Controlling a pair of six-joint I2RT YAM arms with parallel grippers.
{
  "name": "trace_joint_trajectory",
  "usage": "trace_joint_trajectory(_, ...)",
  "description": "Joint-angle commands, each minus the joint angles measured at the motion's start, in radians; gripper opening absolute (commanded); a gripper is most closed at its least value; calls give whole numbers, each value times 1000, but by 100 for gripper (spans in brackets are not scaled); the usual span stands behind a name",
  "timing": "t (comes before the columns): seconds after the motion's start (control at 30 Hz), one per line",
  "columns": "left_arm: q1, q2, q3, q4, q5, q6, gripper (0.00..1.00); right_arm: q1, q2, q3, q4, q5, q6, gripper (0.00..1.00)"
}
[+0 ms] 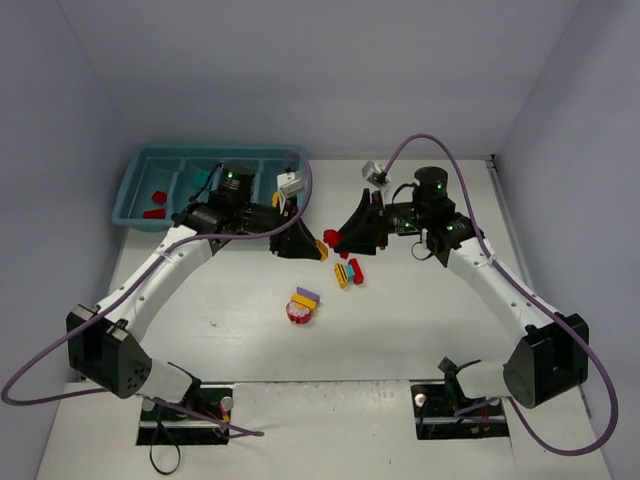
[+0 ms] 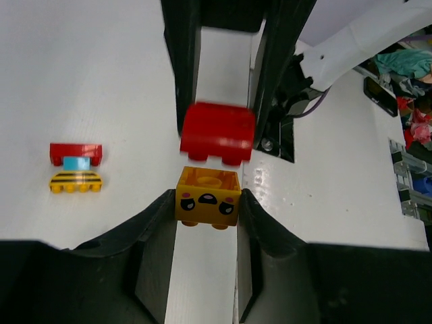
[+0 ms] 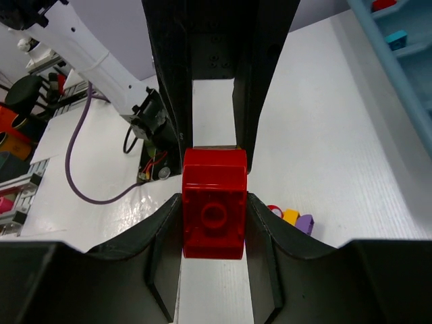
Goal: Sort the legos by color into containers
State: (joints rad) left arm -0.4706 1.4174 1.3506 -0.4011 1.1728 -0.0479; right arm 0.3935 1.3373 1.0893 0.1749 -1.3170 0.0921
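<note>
Mid-frame in the top view, the left tool [image 1: 317,247] is clamped on a yellow face brick [image 2: 208,197], and the right tool [image 1: 337,238] grips a red brick [image 3: 214,212] just beside it. They are already apart, so best to carry red to the tray [image 1: 135,172] at upper left, into the end compartment holding red pieces [image 1: 154,212], and let go low over it

Tray [image 1: 131,190] far left (bricks [image 1: 154,212] inside), brick stack [image 1: 349,271] centre, pile [image 1: 302,305] nearer

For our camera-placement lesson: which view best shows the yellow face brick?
Left wrist: the yellow face brick sits central, pinched in the left gripper. Top external shows just a yellow speck; in right wrist, the red brick hides it.
</note>
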Motion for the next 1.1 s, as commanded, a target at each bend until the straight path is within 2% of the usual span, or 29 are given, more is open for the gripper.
trace_joint_trajectory(0.0, 18, 22, -13, -84, -28, 105, 0, -59, -38, 41, 98, -21, 11, 0)
trace_joint_trajectory(0.13, 46, 41, -19, -99, -58, 124, 0, -114, -56, 27, 97, 4, 15, 0)
trace_joint_trajectory(0.23, 90, 63, -4, -61, -158, 80, 0, -151, -82, 21, 87, 56, 17, 0)
trace_joint_trajectory(0.33, 138, 112, 47, 36, -417, -36, 0, -160, -113, 3, 77, 174, 21, 0)
trace_joint_trajectory(0.4, 156, 191, 123, 65, -653, -94, 0, -160, -125, -22, 74, 209, 29, 0)
trace_joint_trajectory(0.5, 162, 332, 260, 61, -870, -98, 0, -159, -150, -58, 72, 260, 37, 0)
trace_joint_trajectory(0.73, 173, 655, 635, -5, -1148, -95, 0, -157, -211, -117, 23, 326, 24, 0)
trace_joint_trajectory(0.77, 176, 723, 724, -18, -1160, -95, 4, -157, -213, -120, 20, 334, 24, 0)
trace_joint_trajectory(0.87, 185, 829, 840, -47, -1207, -87, 12, -157, -225, -121, -2, 341, 23, 0)
trace_joint_trajectory(0.97, 188, 899, 947, -58, -1207, -81, 27, -154, -240, -121, -29, 354, 14, 0)
trace_joint_trajectory(1.0, 188, 910, 976, -58, -1197, -78, 37, -154, -245, -123, -41, 366, 9, 0)
trace_joint_trajectory(1.07, 188, 922, 984, -47, -1184, -79, 49, -154, -245, -123, -52, 372, 6, 0)
